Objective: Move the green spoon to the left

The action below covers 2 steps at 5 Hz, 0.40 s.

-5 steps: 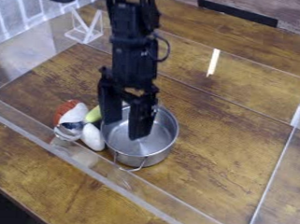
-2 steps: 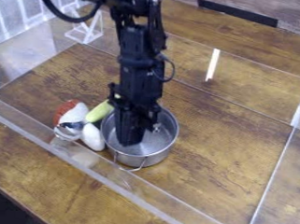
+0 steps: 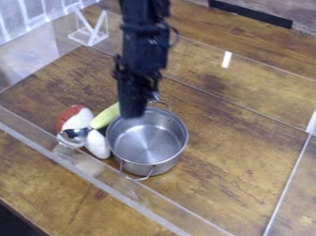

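Wood table (image 3: 240, 104), clear walls around. My gripper (image 3: 131, 101) at pot's (image 3: 149, 142) 11 o'clock rim, pointing down, jaws fully closed; can't tell if anything pinched. Green spoon (image 3: 107, 115) at pot's 10 o'clock, against white toy (image 3: 97, 143).

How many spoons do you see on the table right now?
1: the green spoon, lying at the steel pot's left rim beside the white toy, under the claw. Its bowl is hidden; no others show.
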Available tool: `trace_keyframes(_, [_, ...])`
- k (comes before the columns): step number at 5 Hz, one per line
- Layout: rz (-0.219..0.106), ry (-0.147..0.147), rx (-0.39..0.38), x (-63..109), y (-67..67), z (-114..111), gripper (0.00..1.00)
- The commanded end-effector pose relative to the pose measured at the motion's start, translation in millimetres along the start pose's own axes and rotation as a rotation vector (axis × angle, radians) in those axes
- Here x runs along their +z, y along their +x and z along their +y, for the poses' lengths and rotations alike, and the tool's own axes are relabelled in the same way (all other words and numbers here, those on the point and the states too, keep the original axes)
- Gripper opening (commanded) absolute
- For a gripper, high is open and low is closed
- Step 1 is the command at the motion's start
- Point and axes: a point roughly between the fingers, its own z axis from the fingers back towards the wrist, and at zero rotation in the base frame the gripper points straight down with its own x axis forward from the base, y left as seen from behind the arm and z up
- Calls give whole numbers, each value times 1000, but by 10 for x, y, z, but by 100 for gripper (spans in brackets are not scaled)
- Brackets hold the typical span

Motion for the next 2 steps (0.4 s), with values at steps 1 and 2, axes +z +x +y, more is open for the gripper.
trace_keyframes(1, [-107, 55, 5, 391, -64, 255, 0])
trace_keyframes(2, [-112, 31, -64, 271, -160, 260, 0])
